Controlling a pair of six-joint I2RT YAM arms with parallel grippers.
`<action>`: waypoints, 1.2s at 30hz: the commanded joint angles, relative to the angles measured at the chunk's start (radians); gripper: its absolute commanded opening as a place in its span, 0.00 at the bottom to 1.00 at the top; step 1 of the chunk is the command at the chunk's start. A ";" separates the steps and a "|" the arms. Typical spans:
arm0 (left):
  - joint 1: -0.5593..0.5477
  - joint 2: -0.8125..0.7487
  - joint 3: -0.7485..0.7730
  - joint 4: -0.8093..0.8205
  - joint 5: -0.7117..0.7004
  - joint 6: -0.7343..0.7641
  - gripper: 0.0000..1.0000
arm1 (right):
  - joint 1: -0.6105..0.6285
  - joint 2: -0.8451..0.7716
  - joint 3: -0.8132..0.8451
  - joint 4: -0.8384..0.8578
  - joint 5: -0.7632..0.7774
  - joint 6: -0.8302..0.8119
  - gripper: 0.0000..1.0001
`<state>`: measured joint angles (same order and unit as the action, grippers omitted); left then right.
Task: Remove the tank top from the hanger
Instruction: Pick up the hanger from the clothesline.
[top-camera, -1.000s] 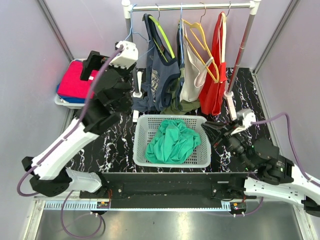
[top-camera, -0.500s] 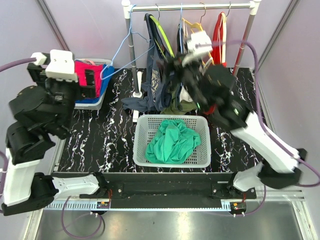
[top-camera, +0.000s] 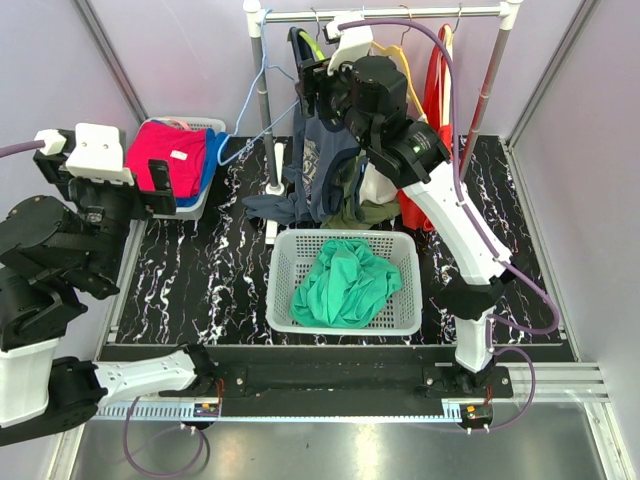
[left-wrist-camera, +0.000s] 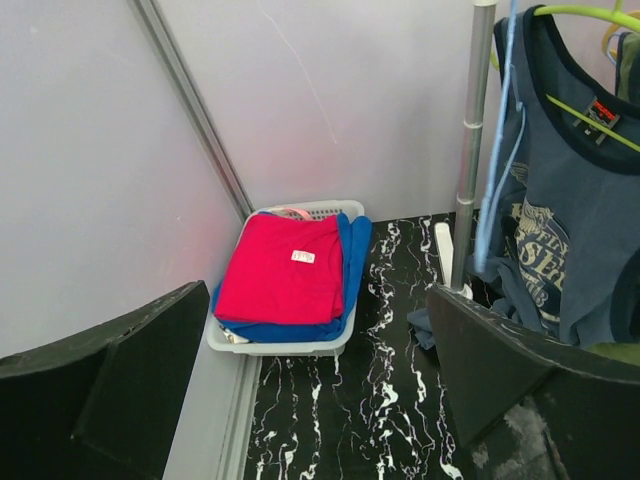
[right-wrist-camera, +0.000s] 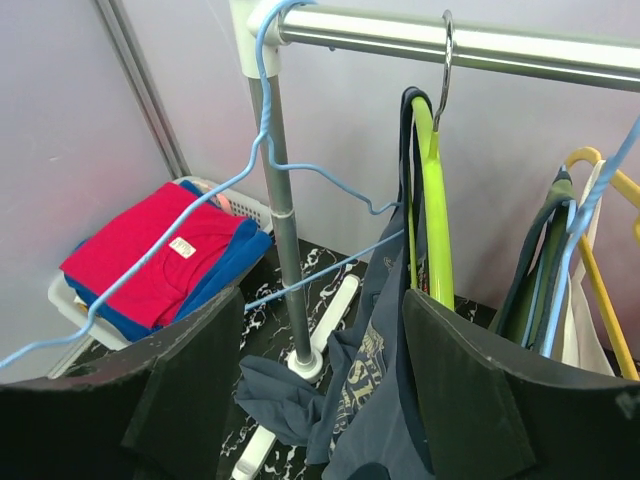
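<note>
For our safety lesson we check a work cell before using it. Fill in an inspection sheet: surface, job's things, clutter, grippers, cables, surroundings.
Surface: black marbled table.
Job's things: blue-grey tank top hanging on green hanger from the rail.
Clutter: empty blue hanger; other hung garments; green cloth in white basket; folded red top in small tray.
Grippers: left gripper open, empty; right gripper open, facing the tank top.
Cables: purple cable along right arm.
Surroundings: plain pale walls.
</note>
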<state>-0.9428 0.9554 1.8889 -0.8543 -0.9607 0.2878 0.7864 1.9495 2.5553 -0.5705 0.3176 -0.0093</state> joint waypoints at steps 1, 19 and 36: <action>-0.001 0.019 -0.008 0.009 0.056 -0.030 0.99 | -0.025 -0.020 0.031 -0.032 -0.035 0.032 0.72; 0.163 0.141 -0.123 -0.002 0.606 -0.134 0.99 | -0.062 -0.115 -0.242 -0.014 -0.063 0.089 0.65; 0.763 0.226 -0.114 0.129 1.293 -0.411 0.99 | -0.062 -0.215 -0.274 0.024 -0.120 0.097 0.74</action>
<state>-0.2741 1.2404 1.7885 -0.8314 0.1295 -0.0433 0.7307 1.7393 2.2681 -0.5621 0.1925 0.1020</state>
